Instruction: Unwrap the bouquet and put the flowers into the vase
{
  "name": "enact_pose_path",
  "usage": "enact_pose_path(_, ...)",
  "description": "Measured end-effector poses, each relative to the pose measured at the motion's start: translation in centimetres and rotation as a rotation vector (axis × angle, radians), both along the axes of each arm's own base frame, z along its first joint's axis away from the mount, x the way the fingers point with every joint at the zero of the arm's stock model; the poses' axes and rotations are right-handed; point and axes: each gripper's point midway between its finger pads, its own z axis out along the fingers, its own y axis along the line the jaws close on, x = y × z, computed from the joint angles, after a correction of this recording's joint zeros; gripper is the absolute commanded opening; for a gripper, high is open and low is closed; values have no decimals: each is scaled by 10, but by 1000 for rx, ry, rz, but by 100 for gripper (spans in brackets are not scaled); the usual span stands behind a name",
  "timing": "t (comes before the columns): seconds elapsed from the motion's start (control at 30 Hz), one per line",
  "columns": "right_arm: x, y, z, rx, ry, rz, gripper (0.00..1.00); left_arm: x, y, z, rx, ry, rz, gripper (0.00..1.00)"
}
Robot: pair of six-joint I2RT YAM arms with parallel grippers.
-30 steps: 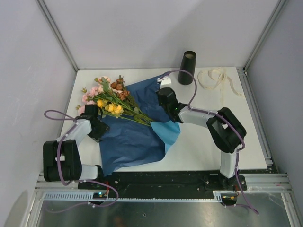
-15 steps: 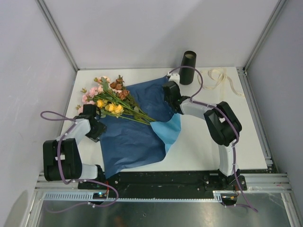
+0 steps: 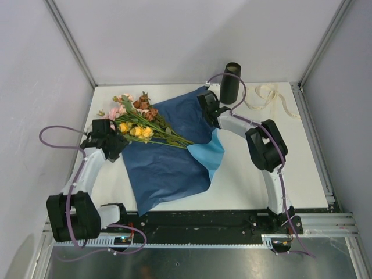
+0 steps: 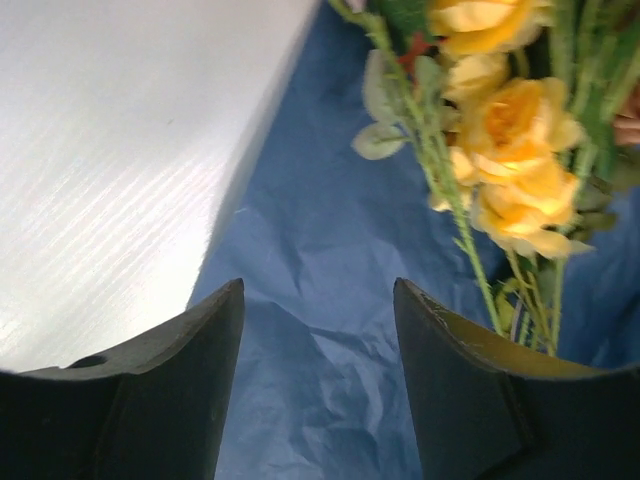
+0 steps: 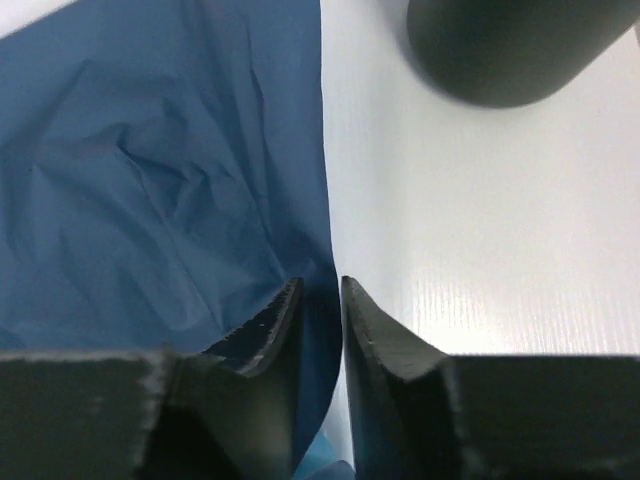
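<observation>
White table point(image 3: 302, 157) is bearing the spread blue paper point(image 3: 168, 163), flowers point(image 3: 136, 119) lying at ten o'clock, vase point(image 3: 231, 82) at one. With the right gripper point(image 5: 320, 285) hovering barely parted at the paper's edge, the left gripper point(image 4: 318, 290), gaping, should be drawing back from the flowers next.

The left arm point(image 3: 86, 170) and right arm point(image 3: 235, 124) share white links, black joints, purple cables.

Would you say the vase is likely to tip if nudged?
Probably: the vase is tall and narrow, standing upright, so a push near its mouth could topple it. Being round, it would likely roll afterwards. Its matte surface should grip fairly well.
</observation>
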Motion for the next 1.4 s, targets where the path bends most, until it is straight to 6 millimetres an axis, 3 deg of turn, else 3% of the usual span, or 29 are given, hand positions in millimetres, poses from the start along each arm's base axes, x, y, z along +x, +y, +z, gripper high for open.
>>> enact_pose_path(0.13,-9,-3,0,-33,38,24,54,3,-10,29,10,-91,-129,82)
enact_pose_path(0.2,-16,-3,12,-41,48,48,65,3,-17,44,16,-142,-213,94)
enact_pose_path(0.27,-26,-1,32,-42,42,83,71,1,-22,55,28,-185,-284,98)
enact_pose_path(0.37,-47,5,73,-33,4,139,72,-4,-31,71,42,-251,-373,99)
enact_pose_path(0.5,-88,28,129,5,-73,238,69,-14,-37,76,59,-296,-435,100)
enact_pose_path(0.57,-111,45,146,21,-97,302,69,-19,-38,75,63,-305,-451,100)
enact_pose_path(0.63,-132,63,150,22,-103,363,70,-23,-40,75,67,-316,-462,100)
enact_pose_path(0.77,-168,93,125,-35,-53,459,73,-28,-42,83,82,-353,-471,100)
enact_pose_path(0.93,-180,100,70,-174,35,465,74,-31,-44,92,94,-390,-476,100)
enact_pose_path(1.07,-176,81,29,-313,95,402,73,-31,-46,92,92,-391,-486,100)
enact_pose_path(1.13,-175,71,18,-370,109,370,72,-31,-47,92,92,-391,-489,100)
enact_pose_path(1.4,-182,13,14,-544,151,170,68,-31,-48,91,92,-390,-493,100)
